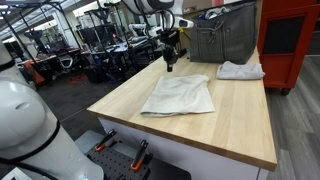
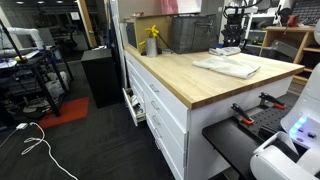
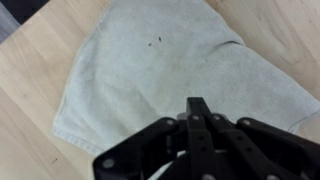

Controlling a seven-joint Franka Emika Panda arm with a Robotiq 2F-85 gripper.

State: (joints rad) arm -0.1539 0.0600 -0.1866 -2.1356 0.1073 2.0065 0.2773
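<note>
Gripper [image 1: 170, 66] fingers pinched fully together, nothing between them; it hangs over the far edge of the towel [image 1: 178, 97], clear of the cloth in an exterior view. Towel lies spread flat, slightly rumpled, mid-way across the wooden table [image 1: 240, 125]; wrist view looks down on it, with a couple of dark specks near its middle. Second cloth [image 1: 240, 70] is folded at the back of the table, apart from the towel; gray bag [image 1: 222, 38] stands behind it; cup of yellow flowers [image 2: 152, 40] is at the far corner.
</note>
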